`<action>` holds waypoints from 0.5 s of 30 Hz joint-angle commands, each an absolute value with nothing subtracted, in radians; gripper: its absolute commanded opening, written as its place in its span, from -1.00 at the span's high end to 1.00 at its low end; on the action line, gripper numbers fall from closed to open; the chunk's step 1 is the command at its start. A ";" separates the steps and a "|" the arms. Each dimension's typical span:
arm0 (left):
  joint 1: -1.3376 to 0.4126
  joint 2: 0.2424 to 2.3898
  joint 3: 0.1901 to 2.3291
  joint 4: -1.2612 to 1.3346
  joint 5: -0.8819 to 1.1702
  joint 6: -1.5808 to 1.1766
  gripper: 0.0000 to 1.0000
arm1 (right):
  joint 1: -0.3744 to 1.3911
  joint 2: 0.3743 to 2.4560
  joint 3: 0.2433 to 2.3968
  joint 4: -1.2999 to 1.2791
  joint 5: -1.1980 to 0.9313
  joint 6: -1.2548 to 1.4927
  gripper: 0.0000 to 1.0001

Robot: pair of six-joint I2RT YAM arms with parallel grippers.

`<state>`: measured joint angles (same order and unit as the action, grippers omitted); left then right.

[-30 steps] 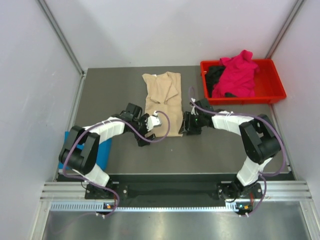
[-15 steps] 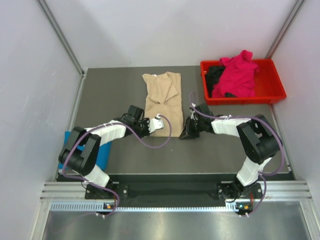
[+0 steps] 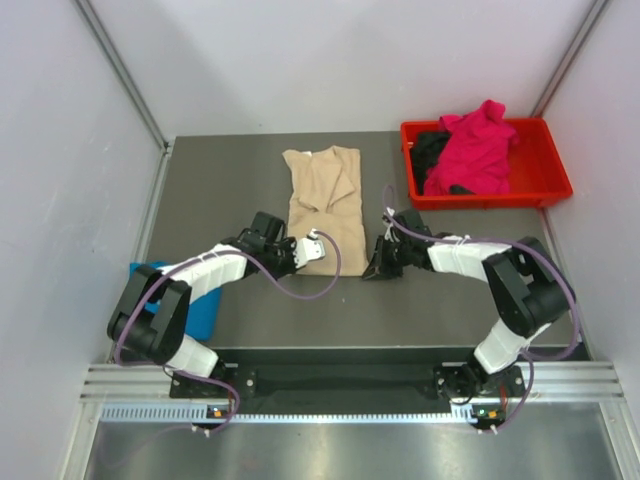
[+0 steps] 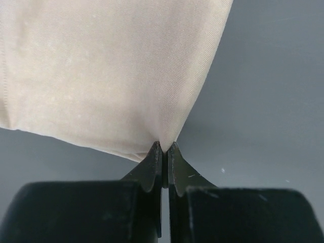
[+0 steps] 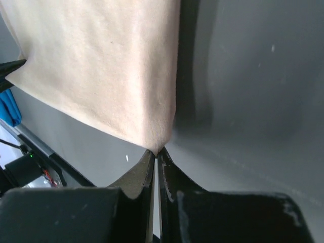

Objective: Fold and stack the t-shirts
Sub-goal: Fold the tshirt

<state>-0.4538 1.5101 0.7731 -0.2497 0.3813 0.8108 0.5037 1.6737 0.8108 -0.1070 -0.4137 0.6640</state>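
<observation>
Four t-shirts are in view, one of each colour. The beige-tan t-shirt (image 3: 325, 200) lies in the middle of the dark grey desk (image 3: 220, 190) as a long narrow strip running from the far side toward the arms. Its cloth is plain and smooth, with a loose flap turned over near its far end. The magenta-pink t-shirt (image 3: 475, 150) is heaped, crumpled, in the single red tray (image 3: 545, 190) at the far right corner of the desk. The black t-shirt (image 3: 428, 150) is bunched just beside it, against the tray's left wall and partly under the pink one. The bright blue t-shirt (image 3: 207, 308) sits at the near left edge of the desk, partly hidden by the left arm, and its shape cannot be made out. There are two arms and two grippers. The left gripper (image 4: 163, 148) is closed to a thin slit and pinches the near left corner of the beige-tan t-shirt, the cloth drawn into a small peak at the fingertips. The right gripper (image 5: 154, 152) is likewise pressed together and nips the near right corner, where the hem folds down into the jaws. In the top view both grippers sit low at the strip's near end, one on each side. No brand, label or writing can be read on any shirt, the tray or the arms.
</observation>
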 commanded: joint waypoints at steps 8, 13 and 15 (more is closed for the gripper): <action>-0.454 1.433 0.733 -0.365 0.410 0.782 1.00 | 0.641 1.447 0.752 -0.178 -0.258 0.387 0.44; -0.454 1.459 0.741 -0.390 0.419 0.779 1.00 | 0.693 1.316 0.744 -0.181 -0.143 0.189 0.01; -0.453 1.453 0.736 -0.397 0.422 0.778 1.00 | 0.736 1.206 0.671 -0.105 -0.074 0.023 -0.02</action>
<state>-0.4541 1.4540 0.7422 -0.3523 0.4004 0.7868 0.6746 1.3415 0.7269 -0.1741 -0.2096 0.2821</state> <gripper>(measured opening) 0.037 0.501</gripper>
